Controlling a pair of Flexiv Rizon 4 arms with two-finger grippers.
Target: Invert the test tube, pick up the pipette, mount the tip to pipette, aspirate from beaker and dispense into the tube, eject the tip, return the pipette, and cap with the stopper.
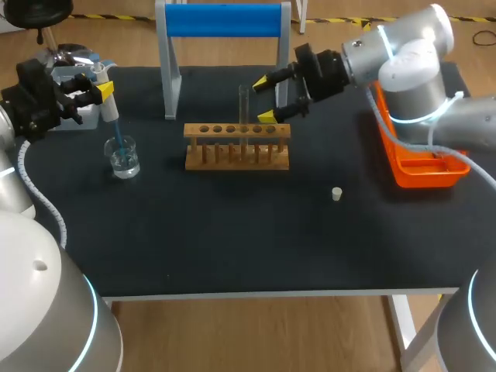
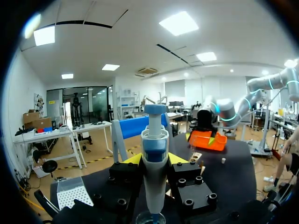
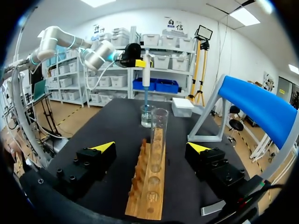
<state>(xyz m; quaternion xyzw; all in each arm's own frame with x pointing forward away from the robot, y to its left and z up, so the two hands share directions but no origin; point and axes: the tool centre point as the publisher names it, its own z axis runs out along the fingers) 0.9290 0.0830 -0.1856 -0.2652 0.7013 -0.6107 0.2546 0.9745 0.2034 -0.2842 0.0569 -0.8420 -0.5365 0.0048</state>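
Aspiration was judged in hand. At left, the left gripper [image 1: 99,91] was clamped on the white-and-blue pipette [image 1: 103,81], its blue tip [image 1: 116,133] dipped in the small clear glass beaker [image 1: 124,161]. Next, the pipette would need lifting clear and carrying to the clear glass test tube [image 1: 243,116], upright in the wooden rack [image 1: 236,155] at centre. The right gripper [image 1: 263,100] was open just beside that tube, not yet around it, and could crowd the approach. The small white stopper [image 1: 336,194] lay loose right of centre, the orange tray [image 1: 418,172] at far right.

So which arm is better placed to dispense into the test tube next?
Left: the left gripper is shut on the pipette, tip in the beaker; the right gripper is open, facing the test tube.
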